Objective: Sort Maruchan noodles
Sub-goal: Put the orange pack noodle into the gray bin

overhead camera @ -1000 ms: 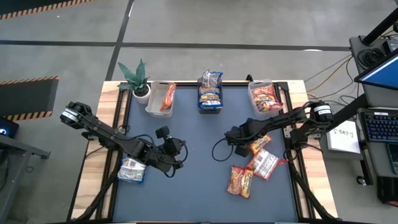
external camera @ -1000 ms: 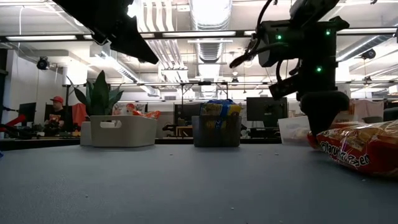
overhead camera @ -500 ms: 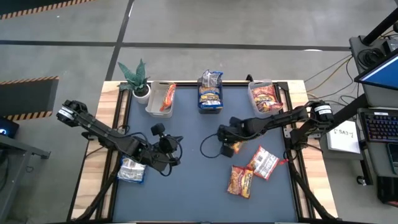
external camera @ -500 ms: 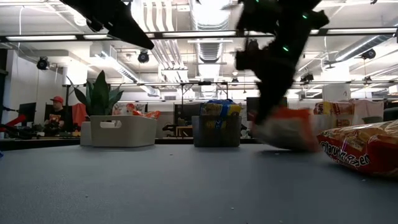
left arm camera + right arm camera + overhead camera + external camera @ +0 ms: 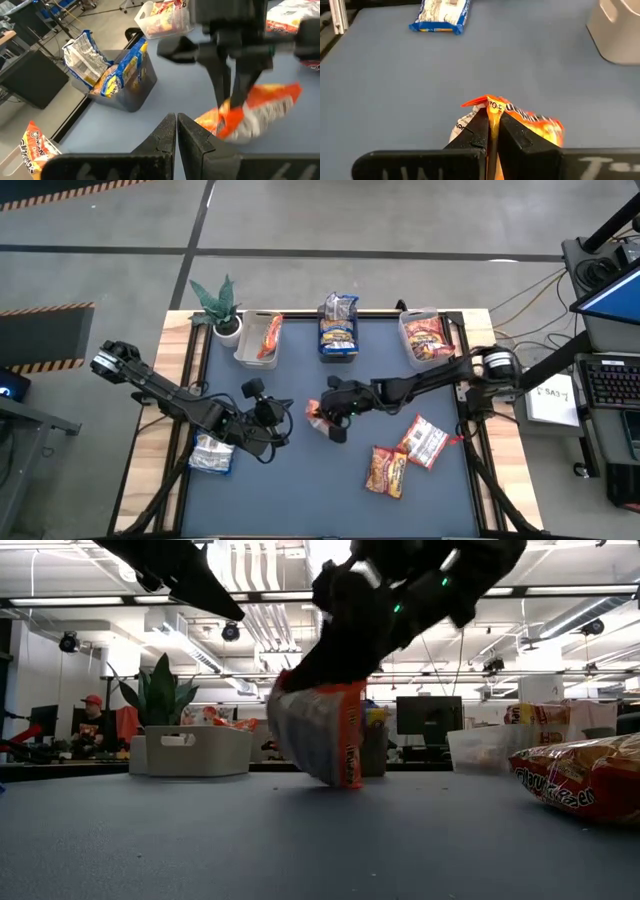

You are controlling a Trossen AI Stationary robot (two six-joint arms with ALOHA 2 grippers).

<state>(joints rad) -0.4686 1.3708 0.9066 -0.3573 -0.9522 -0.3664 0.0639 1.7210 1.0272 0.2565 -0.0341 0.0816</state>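
Right gripper (image 5: 322, 418) is clamped on an orange noodle packet (image 5: 317, 417), which is held near the middle of the worktop (image 5: 300, 500), with its low corner just above or brushing the blue mat. Only a thin edge of the packet is pinched, so it should be carried slowly and kept from swinging. It should be lifted clear before it is moved over the rim of the left bin (image 5: 258, 338), where an orange packet like it is seen. It should be let go only when it is low inside. Left gripper (image 5: 283, 417) is pressed together with nothing in it and waits just beside; it should be kept clear.
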